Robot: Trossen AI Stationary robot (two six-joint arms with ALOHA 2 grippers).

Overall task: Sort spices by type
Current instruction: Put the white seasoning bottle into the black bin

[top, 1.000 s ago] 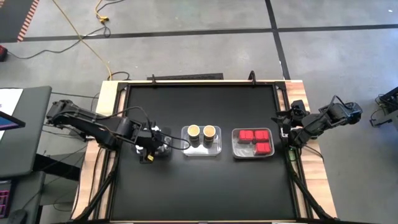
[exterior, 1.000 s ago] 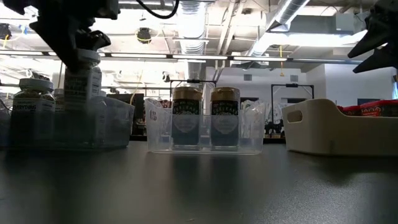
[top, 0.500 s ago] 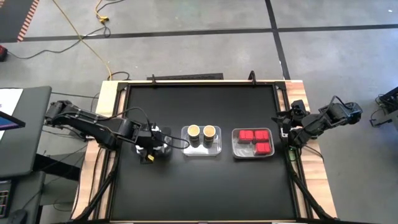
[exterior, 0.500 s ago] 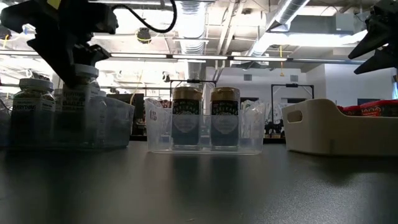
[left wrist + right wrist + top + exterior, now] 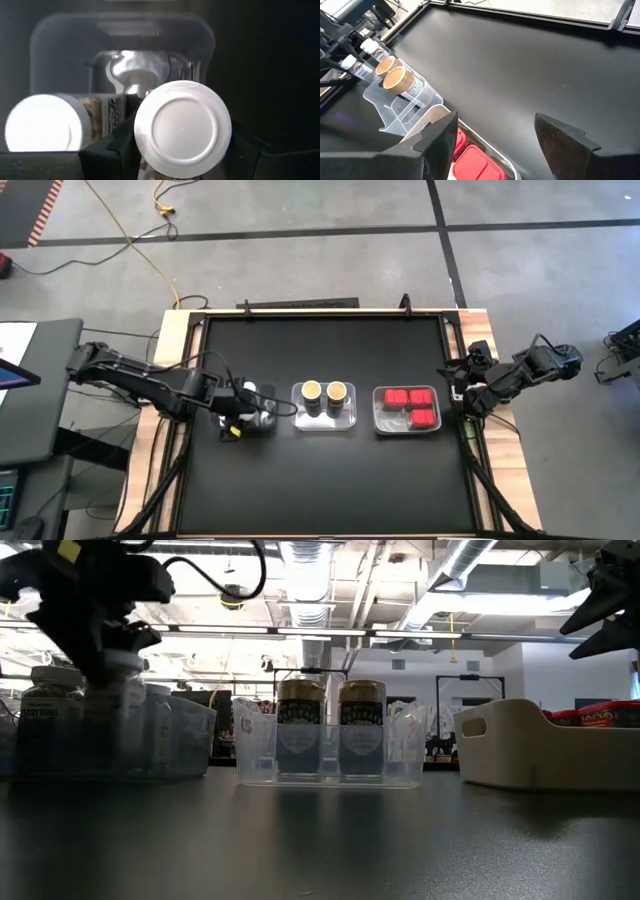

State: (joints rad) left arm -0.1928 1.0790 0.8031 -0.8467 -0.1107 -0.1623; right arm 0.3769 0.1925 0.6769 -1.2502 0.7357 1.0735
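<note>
low view: left end effector (image 5: 105, 640), white-capped jar (image 5: 120, 705) lower now

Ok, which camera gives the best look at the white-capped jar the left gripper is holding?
Left wrist view: the jar's white cap fills the frame between the left gripper's fingers, over the clear tray. The high view shows a white speck; the low view a blurred jar; the right wrist view a distant cap.

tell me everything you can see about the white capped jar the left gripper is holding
The jar is clear, with a round, flat white cap and a printed label; something brownish shows inside. It stands upright between the fingers of the left gripper, which grips it just under the cap, inside the leftmost clear tray. A second white-capped jar stands close beside it. Whether its base touches the tray floor cannot be told.
</note>
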